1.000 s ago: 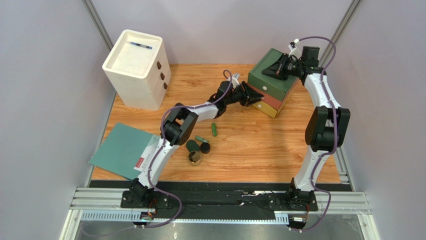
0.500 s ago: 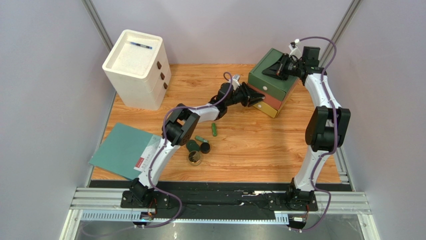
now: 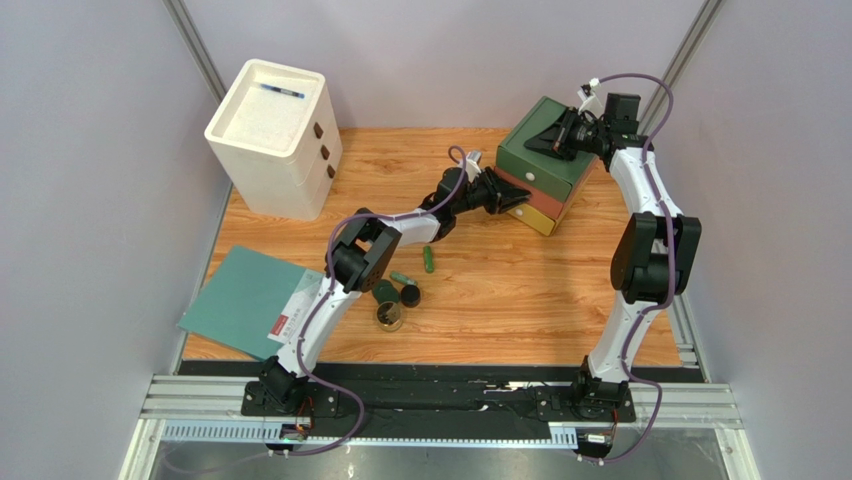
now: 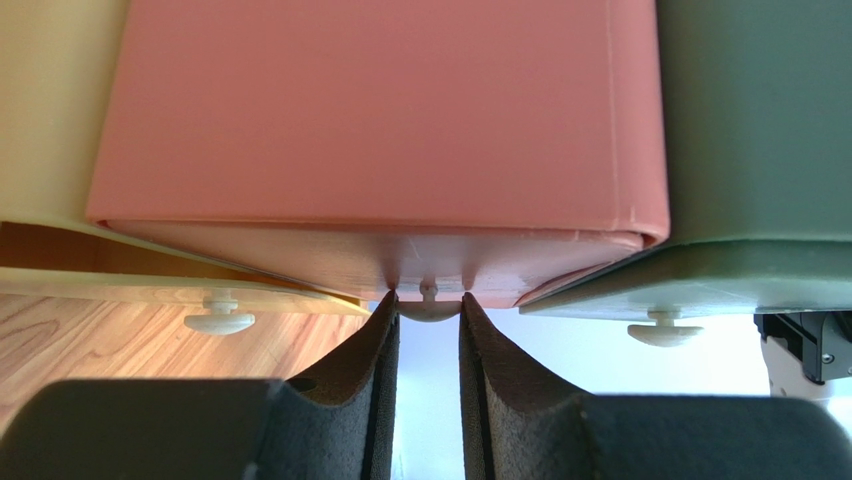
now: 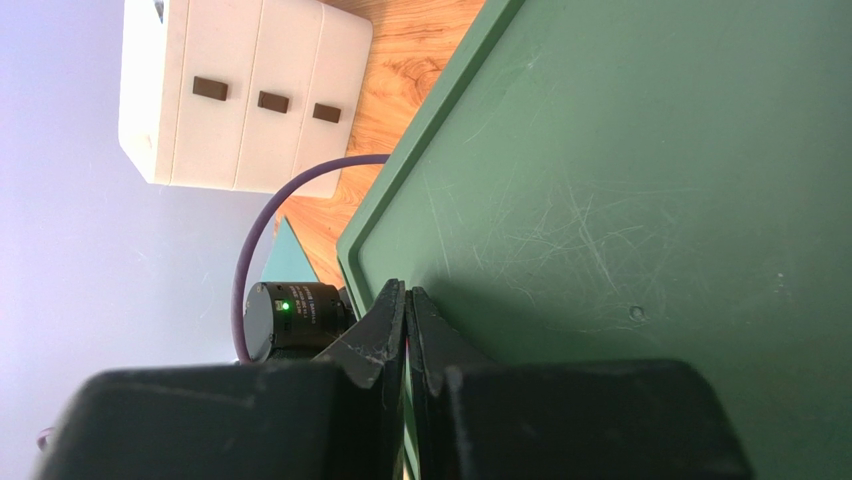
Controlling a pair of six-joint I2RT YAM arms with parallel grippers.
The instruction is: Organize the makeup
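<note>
Narrowed since a second ago: left claw [image 4: 428, 318], now pinching white knob [image 4: 429, 300] of pink drawer [image 4: 370, 120]. Right claw [image 5: 407, 320] shut, pressing on green top [image 5: 650, 200] of drawer unit [image 3: 545, 203]. Makeup [image 3: 410, 295] well behind left claw, down by its elbow on table [image 3: 520, 300]: green tubes [image 3: 428, 260], dark jars [image 3: 385, 292], gold-rimmed compact [image 3: 389, 318].

No legible text, number or brand in any view. Red print on white corner strip [image 3: 291, 317] of flat teal folder [image 3: 240, 295], seen from overhead: too small to read. Small dark green round jars [image 3: 385, 291] and green tubes [image 3: 428, 260]: too small for any label to be made out. Wrist views: nothing readable.
</note>
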